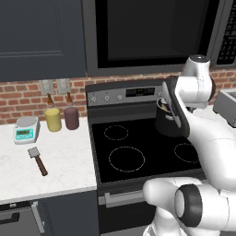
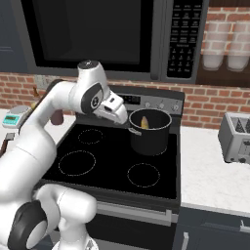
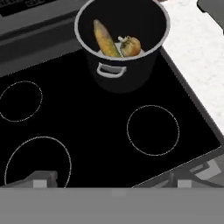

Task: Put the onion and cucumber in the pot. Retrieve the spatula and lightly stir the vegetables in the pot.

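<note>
Hand view shows cucumber (image 3: 106, 38) and onion (image 3: 130, 46) inside the pot (image 3: 127, 72); my gripper (image 2: 126, 118) is spread, empty. Next, I approach the spatula (image 1: 38, 161) on the surface (image 1: 64, 170), aligning with its handle.

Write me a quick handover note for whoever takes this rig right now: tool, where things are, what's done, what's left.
Tool: open, empty, beside the dark cylindrical metal pot on the stove's back right burner.
Yellow-green oblong cucumber and round tan-brown onion: both in the pot.
Spatula with grey blade and reddish-brown wooden handle: flat on the white counter left of the stove.
Left: fetch spatula, stir lightly.
</note>
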